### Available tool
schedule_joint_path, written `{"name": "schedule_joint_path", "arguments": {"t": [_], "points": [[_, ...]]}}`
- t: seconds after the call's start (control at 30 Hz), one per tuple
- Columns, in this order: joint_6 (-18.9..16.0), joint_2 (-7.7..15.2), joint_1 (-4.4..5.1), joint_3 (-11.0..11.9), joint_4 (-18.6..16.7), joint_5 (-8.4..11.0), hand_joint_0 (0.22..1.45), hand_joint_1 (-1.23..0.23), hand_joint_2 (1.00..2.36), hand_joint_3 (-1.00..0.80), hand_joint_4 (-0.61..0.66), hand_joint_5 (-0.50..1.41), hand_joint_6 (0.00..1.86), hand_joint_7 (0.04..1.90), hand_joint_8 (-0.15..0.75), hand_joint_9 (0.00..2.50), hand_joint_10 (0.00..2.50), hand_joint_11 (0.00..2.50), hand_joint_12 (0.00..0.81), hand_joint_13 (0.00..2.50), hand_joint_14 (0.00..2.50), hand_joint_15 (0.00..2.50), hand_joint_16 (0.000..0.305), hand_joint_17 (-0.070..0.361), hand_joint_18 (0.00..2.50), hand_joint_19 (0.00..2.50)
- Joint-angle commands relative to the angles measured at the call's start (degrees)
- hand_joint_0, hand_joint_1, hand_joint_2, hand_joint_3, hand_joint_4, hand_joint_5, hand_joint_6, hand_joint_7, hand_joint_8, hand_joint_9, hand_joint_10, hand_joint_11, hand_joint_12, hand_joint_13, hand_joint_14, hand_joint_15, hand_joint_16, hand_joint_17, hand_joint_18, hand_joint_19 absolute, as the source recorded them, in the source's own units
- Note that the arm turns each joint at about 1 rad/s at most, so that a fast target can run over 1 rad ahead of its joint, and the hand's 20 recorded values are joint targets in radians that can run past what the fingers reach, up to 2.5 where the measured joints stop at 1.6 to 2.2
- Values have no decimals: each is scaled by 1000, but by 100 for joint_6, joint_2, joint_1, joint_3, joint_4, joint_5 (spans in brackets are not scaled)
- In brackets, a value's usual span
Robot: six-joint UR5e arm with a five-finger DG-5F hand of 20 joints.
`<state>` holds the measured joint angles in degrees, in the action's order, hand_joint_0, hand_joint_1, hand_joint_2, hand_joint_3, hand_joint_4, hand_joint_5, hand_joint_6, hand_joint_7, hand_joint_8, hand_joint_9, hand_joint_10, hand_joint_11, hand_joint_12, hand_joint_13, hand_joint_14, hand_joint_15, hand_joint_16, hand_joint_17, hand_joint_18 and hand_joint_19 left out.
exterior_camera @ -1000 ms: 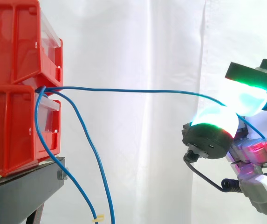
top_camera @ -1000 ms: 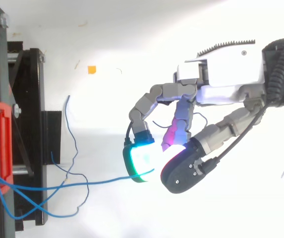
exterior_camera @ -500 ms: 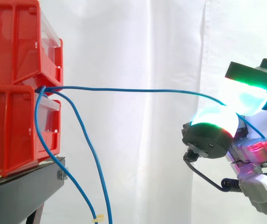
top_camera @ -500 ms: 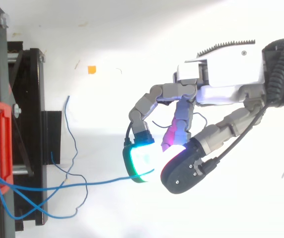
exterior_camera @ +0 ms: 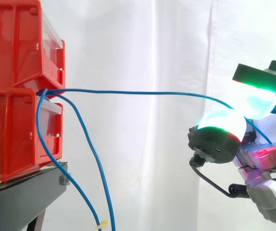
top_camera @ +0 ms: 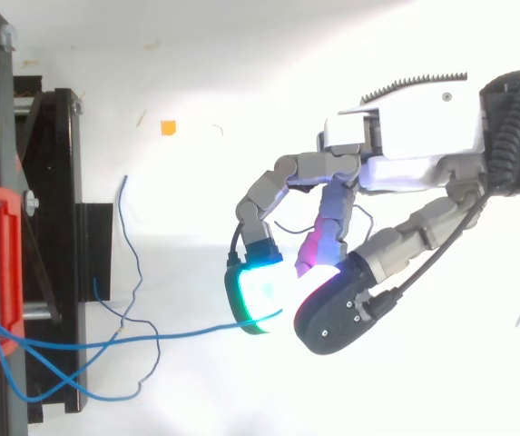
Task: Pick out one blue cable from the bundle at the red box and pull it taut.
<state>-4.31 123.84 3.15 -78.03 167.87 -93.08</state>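
The robot hand [top_camera: 405,150] pinches one thin blue cable [exterior_camera: 142,92] between two glowing fingertips [exterior_camera: 222,126]. The cable runs sideways, almost flat, from the stacked red plastic boxes [exterior_camera: 7,130] to the hand, with a small bend near the pinch. I think the hand should squeeze tight and pull slowly, straight away from the boxes, so nothing slips. Other loose blue cables [exterior_camera: 97,163] hang down.

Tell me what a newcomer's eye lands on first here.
The hand at the right stands out, its glowing cyan-green fingertips pinching one blue cable. That cable stretches nearly level across the white curtain to the stacked red bins at the left, while other blue cables droop below.
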Motion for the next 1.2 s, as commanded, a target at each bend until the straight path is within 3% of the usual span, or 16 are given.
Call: {"name": "schedule_joint_path", "arguments": {"t": [0.0, 1.17], "points": [[0, 0, 2, -2, 0, 0, 612, -802, 1010, -87, -190, -59, 872, 1087, 328, 1292, 18, 613, 349, 1013, 14, 438, 49, 110, 968, 389], [0, 0, 2, 7, 0, 0, 618, -818, 1010, -82, -200, -56, 866, 1078, 318, 1356, 19, 609, 328, 1054, 17, 444, 44, 100, 953, 388]]}}
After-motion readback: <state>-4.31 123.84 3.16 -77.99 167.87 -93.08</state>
